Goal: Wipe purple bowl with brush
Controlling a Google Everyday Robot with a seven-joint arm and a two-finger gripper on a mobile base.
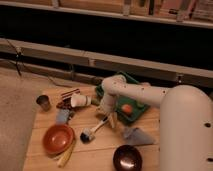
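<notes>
Now, gripper (108, 119): we see it mid-worktop (100, 150), at the brush (96, 128) handle's end; jaws open.
brush: lies slantwise, bristles toward the orange bowl (58, 138).
purple bowl (127, 157): by the worktop's front edge, right of centre.

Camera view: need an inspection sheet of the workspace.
Surface: wooden table, crowded.
Job's things: brush lies mid-table, head toward the front left; purple bowl upright at the front, apart from it.
Clutter: orange bowl, yellow stick, white cup on its side, metal cup, green tray, grey cloth.
Grippers: gripper at the brush handle's end.
Cables: dark cable far left, off the table.
Surroundings: dark wall, rails.
</notes>
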